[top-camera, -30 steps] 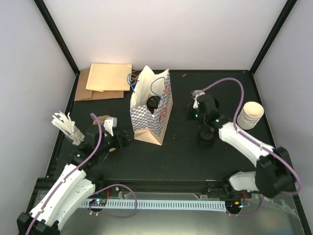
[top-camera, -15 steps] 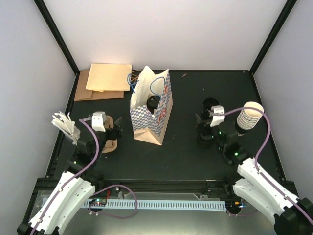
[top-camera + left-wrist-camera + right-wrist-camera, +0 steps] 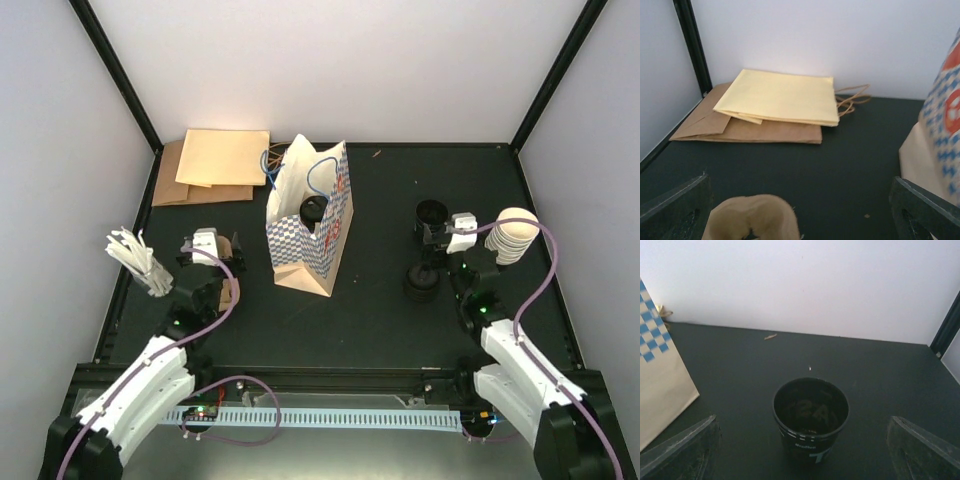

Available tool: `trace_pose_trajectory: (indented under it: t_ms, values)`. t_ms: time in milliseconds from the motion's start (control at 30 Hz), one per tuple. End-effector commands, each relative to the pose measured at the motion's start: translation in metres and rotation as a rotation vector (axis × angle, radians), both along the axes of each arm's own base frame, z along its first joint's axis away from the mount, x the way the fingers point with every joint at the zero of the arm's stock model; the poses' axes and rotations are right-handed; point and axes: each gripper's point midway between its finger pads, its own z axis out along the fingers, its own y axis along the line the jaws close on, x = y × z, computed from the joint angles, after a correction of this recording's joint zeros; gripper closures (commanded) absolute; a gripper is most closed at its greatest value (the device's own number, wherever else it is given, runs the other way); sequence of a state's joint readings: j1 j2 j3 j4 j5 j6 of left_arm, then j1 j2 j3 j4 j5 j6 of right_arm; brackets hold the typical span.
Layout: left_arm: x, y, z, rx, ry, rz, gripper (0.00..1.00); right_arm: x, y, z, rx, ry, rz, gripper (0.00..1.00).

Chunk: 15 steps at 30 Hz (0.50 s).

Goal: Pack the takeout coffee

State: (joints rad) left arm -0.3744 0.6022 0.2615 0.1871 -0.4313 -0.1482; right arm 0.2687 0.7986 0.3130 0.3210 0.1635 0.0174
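Observation:
The blue-checked bag point(image 3: 305, 225) stands open in the middle of the table. A round black lid point(image 3: 314, 210) shows inside its mouth; the takeout coffee cup under it is hidden. My left gripper point(image 3: 213, 254) is open to the left of the bag, over a brown cup carrier point(image 3: 752, 217), with nothing between its fingers point(image 3: 672, 205). My right gripper point(image 3: 442, 242) is open on the right side, just short of a black cup point(image 3: 811, 417) that stands upright and apart from the fingers point(image 3: 925, 450). The bag's edge point(image 3: 660, 375) shows at the left of the right wrist view.
A stack of black lids point(image 3: 421, 283) sits near the right gripper, and a stack of cream cups point(image 3: 514, 236) at the far right. Flat yellow point(image 3: 780, 97) and brown point(image 3: 740, 129) paper bags lie at the back left. White stirrers point(image 3: 135, 260) stand at the left edge.
The right arm has drawn back to the right and its jaws have opened, uncovering the black cup. The left gripper has pulled away from the bag's base to the left.

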Motion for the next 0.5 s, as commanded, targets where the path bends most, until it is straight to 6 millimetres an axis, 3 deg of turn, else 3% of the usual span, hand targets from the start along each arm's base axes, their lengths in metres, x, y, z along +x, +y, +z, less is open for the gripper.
trace_pose_trajectory:
  t_ms: [0,133,333,467]
  values:
    - [0.007,0.016,0.009,0.090,-0.106,0.099,0.01,0.009,-0.003,0.001,-0.012,-0.061,0.020,0.08]
    - [0.015,0.028,0.002,0.183,-0.070,0.165,0.01,0.018,-0.015,-0.011,-0.006,-0.070,0.006,0.09]
    - [0.030,0.036,-0.026,0.163,-0.037,0.151,0.01,0.029,-0.023,-0.026,0.004,-0.071,-0.006,0.09]
    - [0.044,0.039,-0.029,0.157,-0.018,0.124,0.01,0.042,-0.026,-0.027,0.024,-0.064,0.019,0.09]
